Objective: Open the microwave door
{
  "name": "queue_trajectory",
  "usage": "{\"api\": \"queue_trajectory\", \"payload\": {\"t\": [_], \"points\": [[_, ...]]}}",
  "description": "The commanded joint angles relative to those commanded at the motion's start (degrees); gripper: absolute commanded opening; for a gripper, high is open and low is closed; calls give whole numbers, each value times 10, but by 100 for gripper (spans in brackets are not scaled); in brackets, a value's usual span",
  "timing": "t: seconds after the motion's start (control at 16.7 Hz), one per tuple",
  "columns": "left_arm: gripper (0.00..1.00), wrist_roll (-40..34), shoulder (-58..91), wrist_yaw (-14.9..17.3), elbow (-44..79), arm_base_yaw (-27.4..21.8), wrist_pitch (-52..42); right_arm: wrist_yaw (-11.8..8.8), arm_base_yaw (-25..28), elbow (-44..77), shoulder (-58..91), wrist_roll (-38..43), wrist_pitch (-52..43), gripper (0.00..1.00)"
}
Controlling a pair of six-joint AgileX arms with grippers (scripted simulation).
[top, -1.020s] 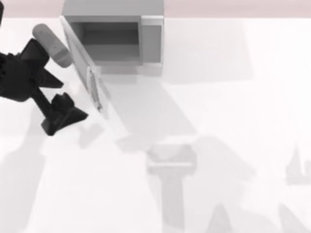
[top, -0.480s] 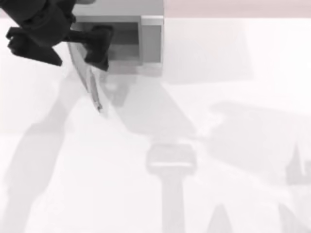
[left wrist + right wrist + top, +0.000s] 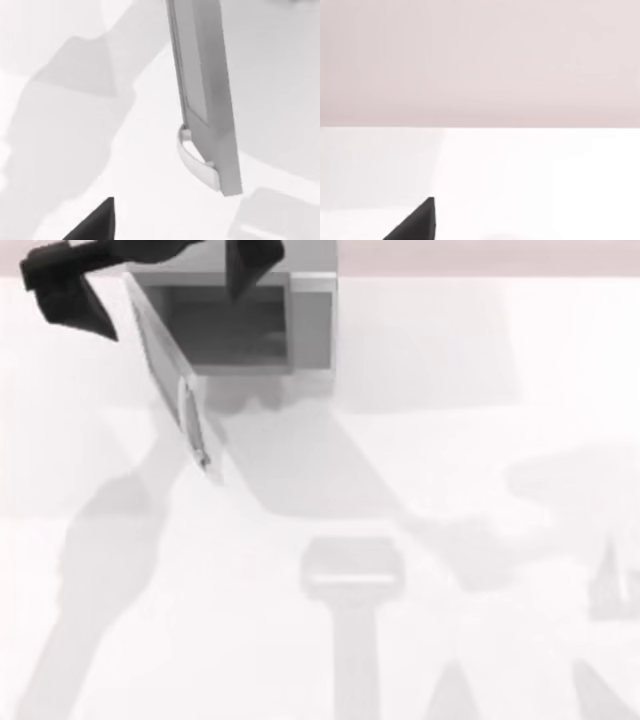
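Observation:
The microwave [image 3: 312,325] stands at the table's back, left of centre, with its dark cavity [image 3: 225,325] showing. The microwave door [image 3: 160,360] is swung wide open and juts out toward the front, slanting slightly right. Its pale bar handle [image 3: 197,435] sits on the free edge. My left gripper [image 3: 160,275] hangs high over the microwave's back left, open, fingers [image 3: 68,295] far apart, holding nothing. The left wrist view shows the door [image 3: 205,85] edge-on with its handle [image 3: 196,162], clear of the fingertip [image 3: 97,225]. My right gripper [image 3: 480,232] is parked out of the top view, open, facing the back wall.
A narrow grey control panel [image 3: 313,330] forms the microwave's right side. The white table [image 3: 480,490] carries only arm shadows. The pink back wall [image 3: 480,60] runs behind the table's far edge.
My left gripper has risen from the table left of the door and moved back over the microwave's top. The door has kept the same open angle.

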Motion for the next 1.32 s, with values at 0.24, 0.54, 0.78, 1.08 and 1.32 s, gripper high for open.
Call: {"api": "queue_trajectory", "payload": {"t": [0.24, 0.54, 0.78, 1.08, 1.32], "points": [[100, -108, 34, -61, 82, -27, -69, 0, 0, 0, 0, 0, 0, 100], [100, -126, 40, -72, 96, -31, -81, 0, 0, 0, 0, 0, 0, 100], [100, -121, 34, -71, 73, -26, -60, 0, 0, 0, 0, 0, 0, 100], [100, -105, 9, -69, -65, -11, 55, 0, 0, 0, 0, 0, 0, 100], [100, -93, -10, -67, -183, 2, 155, 0, 0, 0, 0, 0, 0, 100]]}}
